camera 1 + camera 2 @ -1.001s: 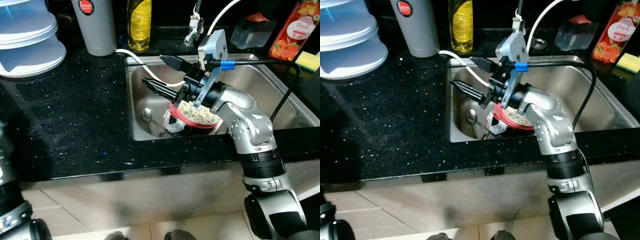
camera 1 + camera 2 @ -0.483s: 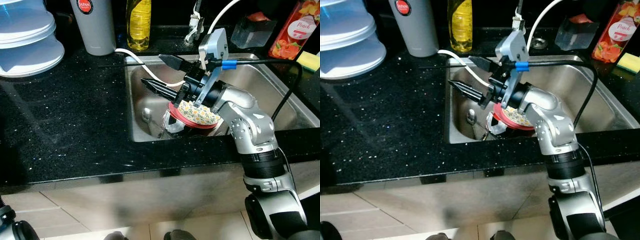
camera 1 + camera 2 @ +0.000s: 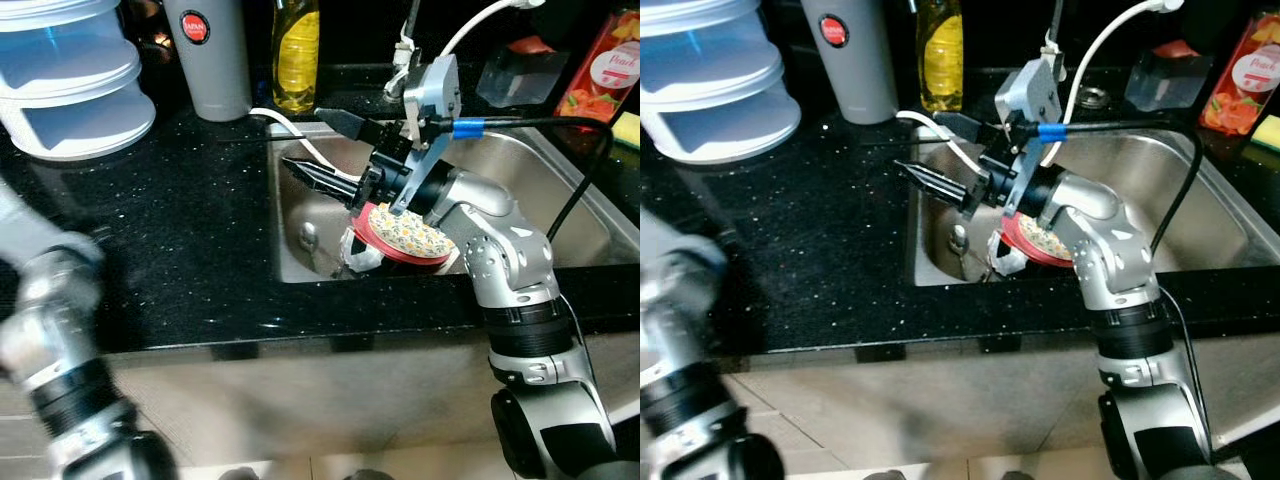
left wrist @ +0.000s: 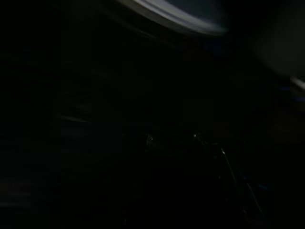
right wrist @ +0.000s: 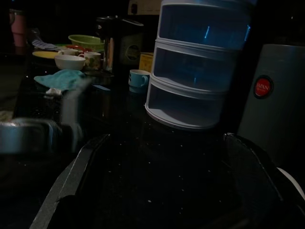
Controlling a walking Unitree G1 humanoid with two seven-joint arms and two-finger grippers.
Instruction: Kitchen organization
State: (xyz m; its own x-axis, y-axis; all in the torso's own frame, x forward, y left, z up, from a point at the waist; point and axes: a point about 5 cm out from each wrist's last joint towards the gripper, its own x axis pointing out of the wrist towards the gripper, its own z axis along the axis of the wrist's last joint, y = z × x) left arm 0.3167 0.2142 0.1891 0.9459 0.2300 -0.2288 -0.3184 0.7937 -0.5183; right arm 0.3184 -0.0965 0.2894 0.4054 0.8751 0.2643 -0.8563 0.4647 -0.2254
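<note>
Tabletop (image 3: 180, 250): black speckled stone spreads before me, wrapping the front and left of the sink.
Sink (image 3: 560, 185): a steel basin sunk into the tabletop, with the faucet (image 3: 408, 40) at its back edge and the drain (image 3: 309, 237) on its floor.
Stacked container (image 3: 70, 85): pale blue-white tiers stand at the far left of the tabletop.
My left arm (image 3: 60, 340): a silver blur at the near left, reaching over the left part of the tabletop; I cannot tell how that hand is set.
Grey canister (image 3: 208, 55): upright with a red round label, just left of the yellow bottle (image 3: 297, 50).
My right hand (image 3: 325, 150): it hangs over the left part of the sink, two black fingers spread wide and pinching nothing.
Plate (image 3: 405, 232): red-rimmed with a flowered face, it lies tilted in the sink, under my right wrist.
Juice carton (image 3: 600, 75): stands at the far right, behind the yellow sponge (image 3: 629, 128).
</note>
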